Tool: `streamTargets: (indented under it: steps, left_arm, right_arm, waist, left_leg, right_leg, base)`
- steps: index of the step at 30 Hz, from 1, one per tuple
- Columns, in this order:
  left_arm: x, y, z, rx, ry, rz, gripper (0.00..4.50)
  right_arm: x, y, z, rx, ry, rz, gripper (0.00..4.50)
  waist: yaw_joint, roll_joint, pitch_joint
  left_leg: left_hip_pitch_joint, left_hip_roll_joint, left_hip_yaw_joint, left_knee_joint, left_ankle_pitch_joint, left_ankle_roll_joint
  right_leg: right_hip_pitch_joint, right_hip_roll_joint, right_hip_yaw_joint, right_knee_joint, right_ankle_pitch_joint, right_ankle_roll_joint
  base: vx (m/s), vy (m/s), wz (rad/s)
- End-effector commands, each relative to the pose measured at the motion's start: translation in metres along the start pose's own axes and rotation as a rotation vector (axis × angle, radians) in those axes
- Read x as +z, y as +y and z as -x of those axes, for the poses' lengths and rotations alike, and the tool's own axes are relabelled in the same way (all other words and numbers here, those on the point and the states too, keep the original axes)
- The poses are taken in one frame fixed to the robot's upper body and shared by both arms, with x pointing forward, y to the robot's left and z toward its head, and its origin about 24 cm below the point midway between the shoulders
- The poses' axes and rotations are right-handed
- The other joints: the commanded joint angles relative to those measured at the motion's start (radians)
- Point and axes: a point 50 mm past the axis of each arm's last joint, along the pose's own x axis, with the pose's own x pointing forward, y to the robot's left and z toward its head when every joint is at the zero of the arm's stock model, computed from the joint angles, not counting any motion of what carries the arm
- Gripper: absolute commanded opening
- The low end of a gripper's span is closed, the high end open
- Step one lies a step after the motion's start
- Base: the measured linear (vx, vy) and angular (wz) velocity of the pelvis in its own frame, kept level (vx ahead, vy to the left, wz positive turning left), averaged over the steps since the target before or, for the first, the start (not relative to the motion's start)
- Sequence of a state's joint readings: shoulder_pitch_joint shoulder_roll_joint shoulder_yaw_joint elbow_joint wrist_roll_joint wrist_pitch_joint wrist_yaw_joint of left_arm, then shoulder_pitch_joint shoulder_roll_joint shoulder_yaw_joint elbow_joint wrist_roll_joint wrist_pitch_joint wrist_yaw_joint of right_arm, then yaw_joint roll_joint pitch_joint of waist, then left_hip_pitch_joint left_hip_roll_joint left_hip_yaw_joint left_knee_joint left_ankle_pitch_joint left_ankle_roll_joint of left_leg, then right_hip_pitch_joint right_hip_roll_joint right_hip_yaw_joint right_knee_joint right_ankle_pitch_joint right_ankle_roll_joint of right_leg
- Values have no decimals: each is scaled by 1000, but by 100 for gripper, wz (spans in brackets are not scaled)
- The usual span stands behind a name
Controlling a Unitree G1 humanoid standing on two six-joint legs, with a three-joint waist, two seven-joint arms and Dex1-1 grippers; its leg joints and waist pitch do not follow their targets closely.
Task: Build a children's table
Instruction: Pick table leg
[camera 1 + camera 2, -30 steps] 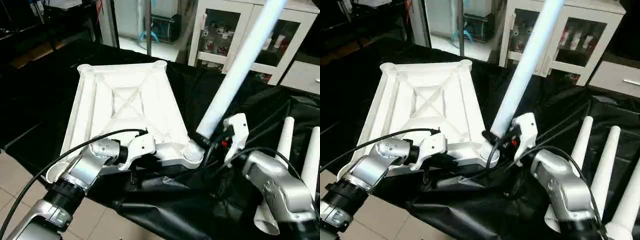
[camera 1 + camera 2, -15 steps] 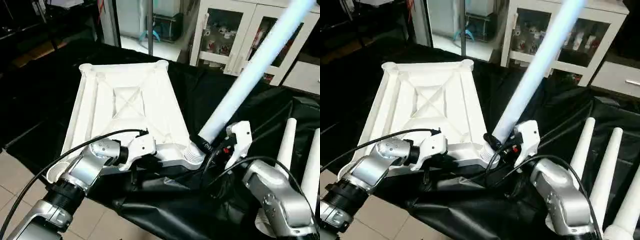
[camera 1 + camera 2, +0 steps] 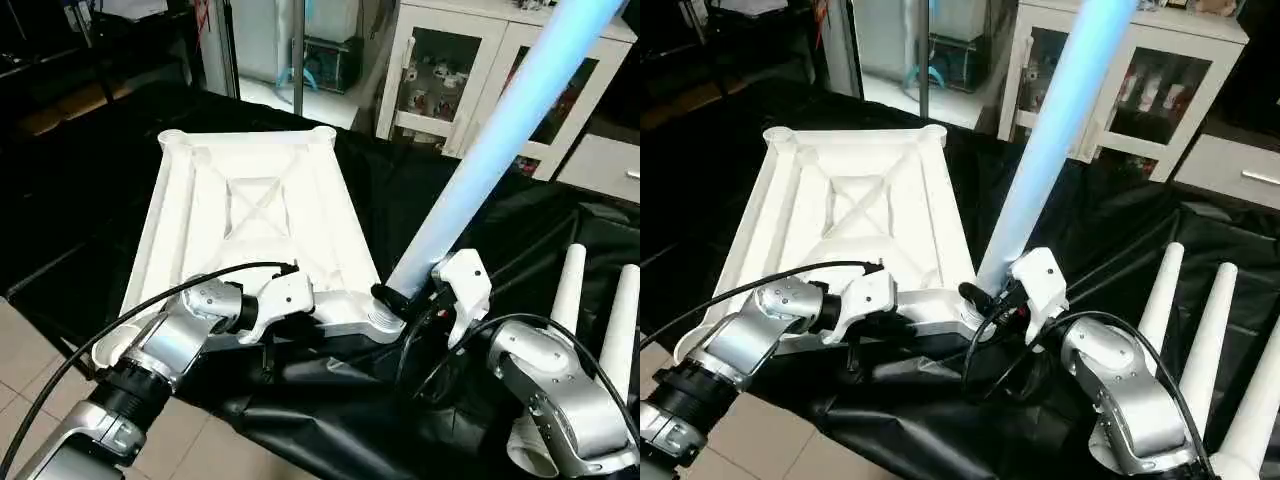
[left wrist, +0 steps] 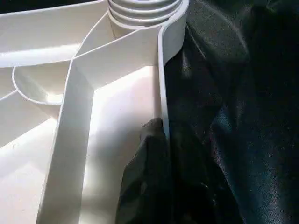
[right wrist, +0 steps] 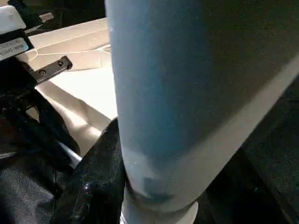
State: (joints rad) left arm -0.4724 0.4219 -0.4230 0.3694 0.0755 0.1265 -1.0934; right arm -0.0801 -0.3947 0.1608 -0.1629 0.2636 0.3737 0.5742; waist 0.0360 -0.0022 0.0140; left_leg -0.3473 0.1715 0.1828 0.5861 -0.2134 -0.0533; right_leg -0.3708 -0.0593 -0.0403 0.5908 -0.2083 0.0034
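The children's table top lies underside up on the black-covered work table, ribs and round corner sockets showing. My left gripper is shut on the rim wall of its near edge, black fingers pinching that wall. My right gripper is shut on the lower end of a white leg that rises steeply to the upper right. The leg's foot hangs right over the near right corner socket; I cannot tell whether it touches. One black finger wraps the leg.
Spare white legs lie on the black cover to my right. The work table's near edge drops to a tiled floor at lower left. A white glass-door cabinet and a metal pole stand behind.
My right gripper has moved the leg's foot in and down, closer to the corner socket, and the leg swung out to the right, then back a little. The left gripper has stayed on the rim.
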Motion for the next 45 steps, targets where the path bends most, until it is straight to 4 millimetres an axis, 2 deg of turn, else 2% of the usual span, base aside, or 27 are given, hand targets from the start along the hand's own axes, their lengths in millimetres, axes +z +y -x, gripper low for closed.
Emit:
streamTargets:
  steps: [1, 2, 5, 8, 10, 11, 12, 16, 20, 23, 24, 26, 28, 30, 32, 33, 34, 35, 36, 37, 40, 42, 43, 45]
  left_arm:
    - [-5, 0, 2, 20, 20, 2, 0]
    - [-5, -1, 2, 20, 19, 3, 0]
    - [-5, -2, 2, 15, 14, 5, 0]
    - [-5, -2, 2, 13, 15, 4, 0]
    - [-5, -2, 1, 12, 15, 4, 0]
    - [-5, -2, 1, 13, 14, 5, 0]
    - [-4, -2, 1, 14, 13, 6, 0]
    - [-5, -3, 2, 19, 13, 11, 0]
    - [-6, -4, 3, 21, 13, 15, 0]
    - [-7, -4, 4, 22, 15, 18, 0]
    - [-7, -4, 4, 22, 15, 18, 0]
    - [-8, -4, 5, 25, 20, 28, 0]
    - [-10, -3, 5, 36, 27, 34, 0]
    - [-11, -3, 6, 46, 26, 43, 0]
    - [-10, -1, 10, 71, 5, 60, 0]
    - [-10, -1, 10, 71, 5, 60, 0]
    - [-9, 0, 12, 75, 0, 63, 0]
    - [-9, 1, 14, 84, -2, 69, 0]
    - [-8, 4, 17, 90, -5, 73, 0]
    - [-8, 5, 19, 93, -9, 77, 0]
    - [-6, 13, 23, 113, -14, 89, 0]
    - [-5, 17, 24, 128, -11, 97, 0]
    - [-5, 17, 24, 134, -12, 104, 0]
    - [-7, 20, 21, 173, -9, 129, 0]
  right_arm:
    - [-66, 5, 9, -7, 354, -170, 183]
    - [-64, 4, 7, -9, 353, -181, 183]
    - [-53, -6, -3, -9, 329, -216, 183]
    - [-48, -11, -7, -15, 326, -223, 183]
    - [-46, -16, -10, -24, 330, -218, 183]
    - [-46, -17, -12, -26, 334, -217, 183]
    - [-46, -18, -13, -28, 338, -226, 183]
    - [-57, -12, -11, -10, 391, -224, 183]
    - [-65, -5, -8, 7, 413, -254, 183]
    - [-74, -1, -8, 9, 439, -261, 183]
    - [-74, -1, -8, 9, 439, -261, 183]
    - [-78, 0, -9, 1, 447, -257, 183]
    - [-78, -1, -10, -10, 439, -265, 183]
    - [-77, -2, -12, -27, 432, -258, 183]
    - [-70, -3, -17, -45, 401, -259, 183]
    - [-70, -3, -17, -45, 401, -259, 183]
    - [-68, -3, -18, -48, 391, -260, 183]
    - [-66, -5, -20, -58, 383, -252, 183]
    - [-60, -7, -23, -68, 370, -229, 183]
    - [-58, -7, -24, -71, 362, -224, 183]
    - [-45, -13, -32, -113, 319, -231, 183]
    - [-42, -17, -36, -147, 307, -229, 183]
    - [-41, -18, -37, -160, 302, -232, 183]
    - [-44, -22, -45, -230, 302, -234, 183]
  waist:
    - [-6, 9, -10]
    - [-9, 6, -8]
    - [-14, 4, -6]
    - [-18, 4, -5]
    - [-19, -1, -4]
    - [-20, 1, -5]
    - [-21, -2, -3]
    - [-27, -7, -1]
    - [-30, -6, -3]
    - [-31, -4, -3]
    - [-32, -6, -4]
    - [-32, -3, -4]
    - [-34, -5, -3]
    - [-35, -2, -2]
    - [-39, -1, 1]
    - [-40, 5, 1]
    - [-43, 2, -1]
    - [-41, 15, -1]
    - [-47, 12, -1]
    - [-47, 14, -1]
    - [-54, 4, -2]
    - [-54, 6, -3]
    - [-53, 9, -3]
    - [-53, 11, -4]
  left_leg:
    - [7, 69, -37, -101, -385, -35]
    - [11, 67, -38, -100, -412, -39]
    - [12, 66, -43, -100, -437, -44]
    - [17, 66, -45, -101, -468, -53]
    - [16, 66, -45, -102, -475, -55]
    - [15, 65, -47, -102, -475, -56]
    - [13, 65, -48, -103, -478, -55]
    - [20, 64, -50, -102, -510, -53]
    - [21, 66, -50, -108, -509, -54]
    - [21, 65, -51, -109, -519, -55]
    - [20, 65, -50, -109, -518, -55]
    - [23, 64, -51, -109, -529, -55]
    - [22, 63, -52, -108, -535, -52]
    - [23, 63, -54, -109, -546, -54]
    - [21, 62, -62, -111, -582, -60]
    - [23, 61, -66, -113, -605, -65]
    - [21, 60, -70, -113, -611, -65]
    - [20, 59, -74, -115, -617, -68]
    - [17, 59, -77, -117, -632, -69]
    - [17, 58, -77, -118, -637, -70]
    - [10, 56, -79, -118, -625, -63]
    - [8, 56, -77, -116, -596, -59]
    - [10, 56, -74, -115, -579, -61]
    - [3, 59, -71, -117, -548, -70]
  right_leg:
    - [3, -87, 54, -87, -350, -151]
    - [-1, -89, 54, -93, -411, -141]
    - [-4, -92, 55, -99, -479, -125]
    - [-9, -89, 54, -102, -502, -112]
    - [-9, -89, 53, -104, -512, -105]
    - [-9, -90, 53, -102, -514, -105]
    - [-9, -91, 52, -103, -529, -102]
    - [-18, -92, 52, -112, -593, -80]
    - [-16, -89, 51, -114, -549, -84]
    - [-17, -91, 53, -114, -549, -87]
    - [-17, -91, 53, -114, -550, -86]
    - [-20, -91, 52, -117, -571, -81]
    - [-20, -91, 52, -120, -594, -74]
    - [-22, -92, 51, -122, -613, -68]
    - [-23, -91, 46, -125, -657, -50]
    - [-25, -92, 45, -129, -673, -43]
    - [-22, -91, 44, -127, -668, -40]
    - [-21, -92, 44, -124, -656, -42]
    - [-21, -90, 42, -124, -640, -45]
    - [-20, -90, 42, -124, -633, -47]
    - [-16, -91, 41, -121, -615, -59]
    - [-19, -94, 44, -118, -608, -69]
    - [-21, -93, 46, -118, -582, -81]
    - [-18, -92, 47, -110, -514, -105]
  base:
    - [0, 0, 0]
    - [0, 0, 0]
    - [0, 0, 0]
    - [0, 0, 0]
    - [0, 0, 0]
    - [0, 0, 0]
    - [0, 0, 0]
    - [0, 0, 0]
    - [0, 0, 0]
    - [0, 0, 0]
    - [0, 0, 0]
    - [0, 0, 0]
    - [0, 0, 0]
    - [0, 0, 0]
    - [0, 0, 0]
    - [0, 0, 0]
    - [0, 0, 0]
    - [0, 0, 0]
    - [0, 0, 0]
    - [0, 0, 0]
    - [0, 0, 0]
    - [0, 0, 0]
    - [0, 0, 0]
    - [0, 0, 0]
